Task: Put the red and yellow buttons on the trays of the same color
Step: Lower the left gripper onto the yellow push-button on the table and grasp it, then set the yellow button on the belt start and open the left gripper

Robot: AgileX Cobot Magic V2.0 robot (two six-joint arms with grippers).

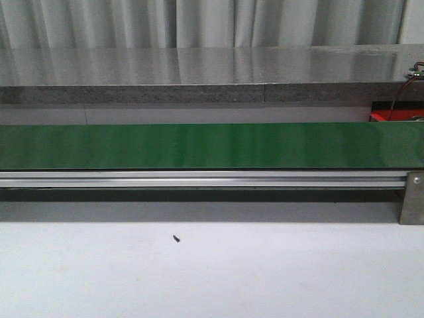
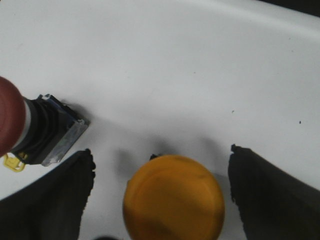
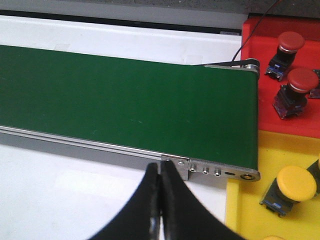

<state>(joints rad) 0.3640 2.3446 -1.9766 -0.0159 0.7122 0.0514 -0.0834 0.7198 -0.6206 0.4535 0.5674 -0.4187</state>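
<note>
left claw point(image 2: 159, 195) was spread wide over the white bench point(image 2: 165, 65), its two dark fingers point(image 2: 55, 200) standing either side of a yellow button point(image 2: 173, 197) without touching it. the yellow cap sat right between them, face up toward the wrist camera. just beside that, outside the fingers, a red button point(image 2: 10, 122) lay tipped on its side, black body and grey base showing, a small yellow clip at its base.

right claw point(image 3: 161, 210) was pinched fully closed on nothing, fingertips pressed together, hanging above the near rail at the end of the green conveyor belt point(image 3: 125, 100). beyond the belt's end sat the red tray point(image 3: 267, 115) with two red buttons point(image 3: 295, 90) in it, and nearer, the yellow tray point(image 3: 250, 205) held a yellow-capped button point(image 3: 295, 185).

from the front, only the belt point(image 1: 199, 146) and pale bench point(image 1: 212, 271) showed, neither arm in view.
</note>
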